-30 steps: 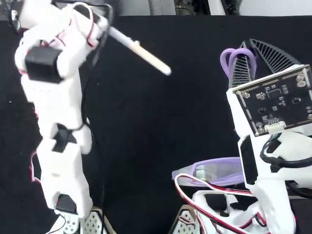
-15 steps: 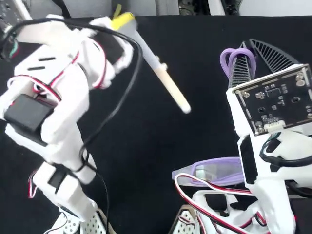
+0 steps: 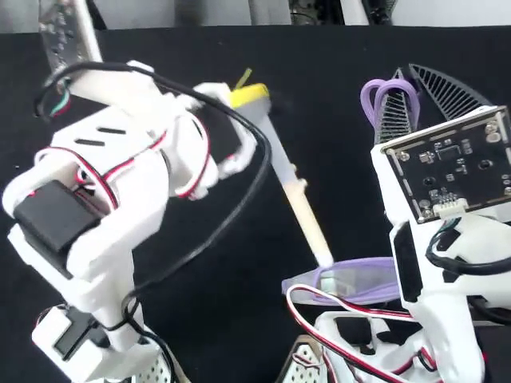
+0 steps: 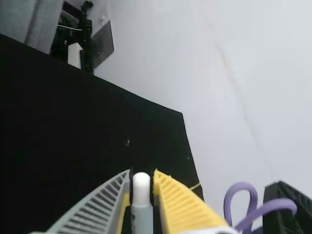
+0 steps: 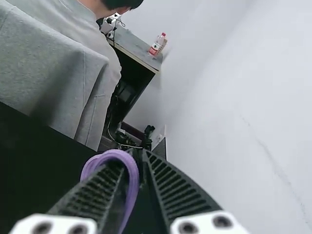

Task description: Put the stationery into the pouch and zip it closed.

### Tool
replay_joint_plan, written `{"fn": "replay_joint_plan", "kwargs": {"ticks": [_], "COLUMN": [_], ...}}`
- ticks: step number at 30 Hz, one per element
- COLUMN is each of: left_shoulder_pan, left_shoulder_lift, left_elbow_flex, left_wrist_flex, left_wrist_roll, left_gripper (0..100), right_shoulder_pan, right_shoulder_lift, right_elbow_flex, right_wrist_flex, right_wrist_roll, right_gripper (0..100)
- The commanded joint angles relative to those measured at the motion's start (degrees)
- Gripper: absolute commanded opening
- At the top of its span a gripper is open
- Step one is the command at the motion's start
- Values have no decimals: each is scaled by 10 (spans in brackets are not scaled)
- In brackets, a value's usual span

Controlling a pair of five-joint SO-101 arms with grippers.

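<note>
Looks like the putting-in step, with the zipping not yet begun. Find the long pale pen [image 3: 299, 199] a bit above the middle of the high view, gripped by its upper end in the left tool [image 3: 246, 100], clamped tight on it. Slants down from there toward the lower right, ending with its tip right at the purple edge of the see-through pouch [image 3: 359, 279]. Hard to tell whether touching that edge or just over it, and hard to tell whether inside the mouth. Find the pouch low in the frame, right of the middle, half hidden under the white right arm [image 3: 439, 311]. Over at the upper right, see a purple loop [image 5: 111, 156] pinched in the right tool [image 5: 141, 155], squeezed shut on it. Maybe a strap of the pouch, but cannot say for sure. All of it over a black worktop [image 3: 231, 319]. Next, by the look of it: find the open mouth, line the pen up with it, and slide the tip in gently along the pouch. Let go only once well inside, so no rolling away across the worktop. Needs a steady pouch and an open mouth, or else a push against the soft edge and a folded pouch. After that, any other stationery, then the zip.
</note>
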Motion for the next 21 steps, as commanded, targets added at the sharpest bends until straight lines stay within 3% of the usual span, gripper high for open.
{"fn": "replay_joint_plan", "kwargs": {"ticks": [1, 11, 21], "left_shoulder_pan": [29, 52, 135], "left_shoulder_lift": [-22, -20, -27], "left_elbow_flex": [16, 29, 174], "left_wrist_flex": [-4, -4, -67], "left_wrist_roll": [-1, -12, -17], "left_gripper": [30, 30, 30], "right_shoulder_pan": [6, 6, 6], "right_shoulder_lift": [3, 3, 3], "right_elbow_flex": [4, 4, 4], "right_wrist_flex": [-12, -13, -14], "right_wrist_roll": [5, 5, 5], "right_gripper": [11, 11, 11]}}
